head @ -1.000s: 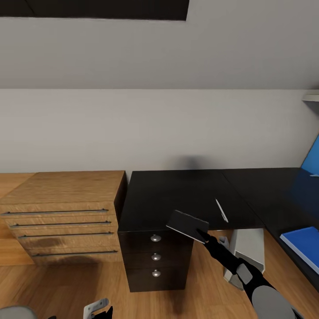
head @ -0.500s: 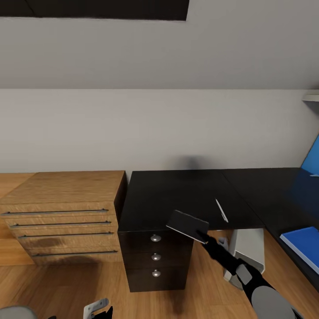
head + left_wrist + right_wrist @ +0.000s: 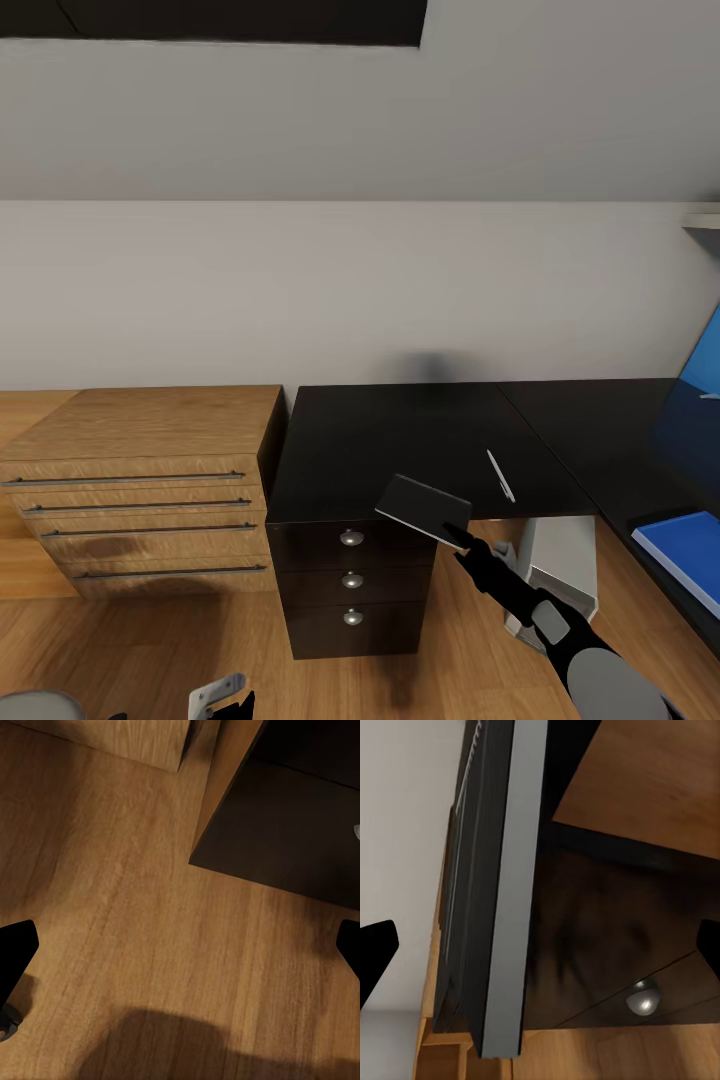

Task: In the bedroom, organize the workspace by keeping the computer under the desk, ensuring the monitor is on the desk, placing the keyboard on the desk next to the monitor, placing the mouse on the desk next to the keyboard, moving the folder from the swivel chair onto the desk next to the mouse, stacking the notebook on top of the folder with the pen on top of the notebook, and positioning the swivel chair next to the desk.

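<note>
Dark notebook (image 3: 423, 508) let go at one corner by right gripper (image 3: 462, 536), lying on desk and jutting over its (image 3: 400, 440) front edge, pen (image 3: 500, 475) lying nearby; corner hold risks slipping during carry to folder (image 3: 685, 555).

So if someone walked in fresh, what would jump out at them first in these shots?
Probably the dark flat notebook by the open right hand, lying at the front edge of the black desk. A thin white pen lies on the desk just beyond it, and a bright blue folder sits on the desk's right wing.
</note>
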Tool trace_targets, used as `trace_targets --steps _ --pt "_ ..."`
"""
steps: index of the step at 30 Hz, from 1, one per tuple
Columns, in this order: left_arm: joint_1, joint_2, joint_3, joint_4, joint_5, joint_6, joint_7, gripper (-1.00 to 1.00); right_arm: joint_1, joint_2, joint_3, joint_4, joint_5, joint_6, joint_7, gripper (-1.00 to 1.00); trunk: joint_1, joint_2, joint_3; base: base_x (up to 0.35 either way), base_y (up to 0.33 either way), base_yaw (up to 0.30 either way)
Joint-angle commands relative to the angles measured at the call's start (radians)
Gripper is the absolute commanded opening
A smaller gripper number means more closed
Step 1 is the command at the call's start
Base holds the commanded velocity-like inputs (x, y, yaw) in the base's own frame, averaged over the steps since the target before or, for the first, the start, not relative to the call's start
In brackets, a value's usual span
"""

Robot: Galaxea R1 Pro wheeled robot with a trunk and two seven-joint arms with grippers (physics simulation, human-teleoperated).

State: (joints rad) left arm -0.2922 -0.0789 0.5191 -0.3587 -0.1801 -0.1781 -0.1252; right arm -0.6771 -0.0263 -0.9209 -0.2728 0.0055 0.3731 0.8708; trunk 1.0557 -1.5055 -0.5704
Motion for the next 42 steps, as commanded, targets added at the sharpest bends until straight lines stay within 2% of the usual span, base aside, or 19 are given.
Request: trace_targets --steps 1,9,10,27,42 --pt "-0.001 -0.001 0.009 0.000 -0.010 -0.003 -0.005 1.00 -0.001 0.000 -0.007 0.000 0.001 0.010 0.003 1.00 0.000 -0.001 -0.001 0.000 0.000 0.000" --pt "-0.001 -0.001 0.009 0.000 -0.010 -0.003 -0.005 1.00 -0.001 0.001 -0.009 0.000 0.001 0.010 0.002 1.00 0.000 -0.001 -0.001 0.000 0.000 0.000" --pt "-0.001 -0.001 0.009 0.000 -0.010 -0.003 -0.005 1.00 -0.001 0.002 -0.009 0.000 0.001 0.010 0.002 -1.00 0.000 -0.001 -0.001 0.000 0.000 0.000" --pt "-0.001 -0.001 0.009 0.000 -0.010 -0.003 -0.005 1.00 -0.001 0.002 -0.009 0.000 0.001 0.010 0.003 -1.00 0.000 -0.001 -0.001 0.000 0.000 0.000" --pt "-0.001 -0.001 0.009 0.000 -0.011 -0.003 -0.004 1.00 -0.001 0.002 -0.007 -0.007 0.000 0.012 0.001 -1.00 -0.058 0.104 0.046 0.000 0.000 0.000"
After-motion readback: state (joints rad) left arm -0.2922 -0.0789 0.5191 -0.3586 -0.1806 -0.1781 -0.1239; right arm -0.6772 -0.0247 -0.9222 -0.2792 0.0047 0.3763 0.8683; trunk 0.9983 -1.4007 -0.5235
